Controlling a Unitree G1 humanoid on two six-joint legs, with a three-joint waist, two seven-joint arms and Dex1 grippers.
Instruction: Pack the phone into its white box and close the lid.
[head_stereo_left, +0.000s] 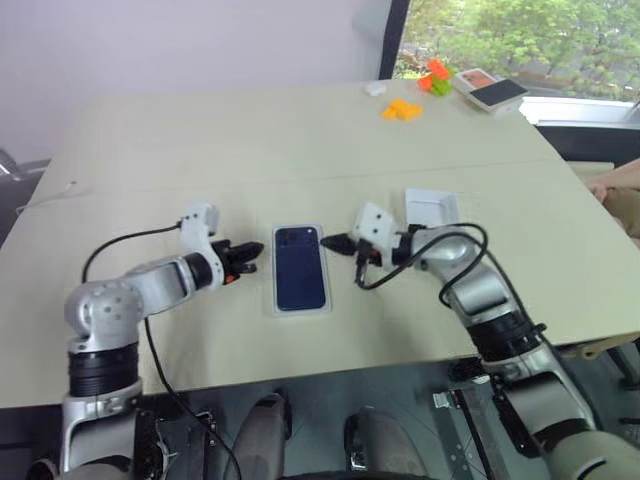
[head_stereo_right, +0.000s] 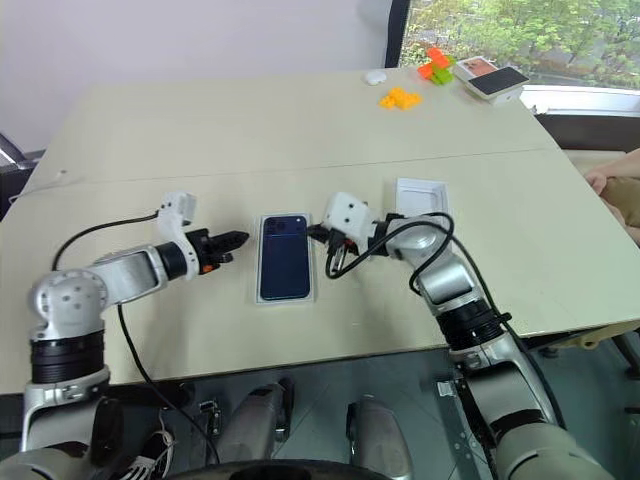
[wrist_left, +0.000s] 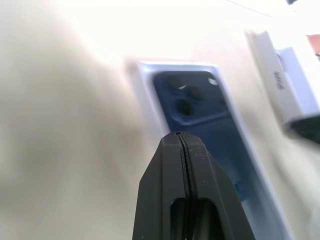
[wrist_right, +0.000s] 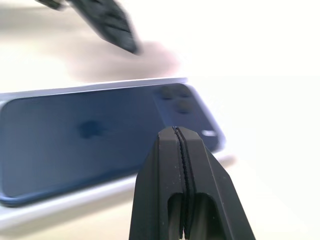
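A dark navy phone face (head_stereo_left: 300, 268) with camera lenses at its far corner lies flat in a thin white rim (head_stereo_left: 271, 272) mid-table. I cannot tell whether this is the phone in the white box or the lid's printed picture on the shut box. My left gripper (head_stereo_left: 255, 258) is shut and empty, just left of the rim and pointing at it. My right gripper (head_stereo_left: 328, 243) is also shut and empty, with its tip at the rim's far right corner. In the wrist views both pairs of fingers (wrist_left: 181, 165) (wrist_right: 176, 165) are pressed together above the navy surface (wrist_right: 90, 135).
A small white rimmed tray (head_stereo_left: 432, 208) lies just behind my right wrist. At the far right edge sit a white box with a dark top (head_stereo_left: 490, 92) and orange (head_stereo_left: 402, 110) and green pieces (head_stereo_left: 438, 80). A person's hand (head_stereo_left: 615, 188) rests at the table's right edge.
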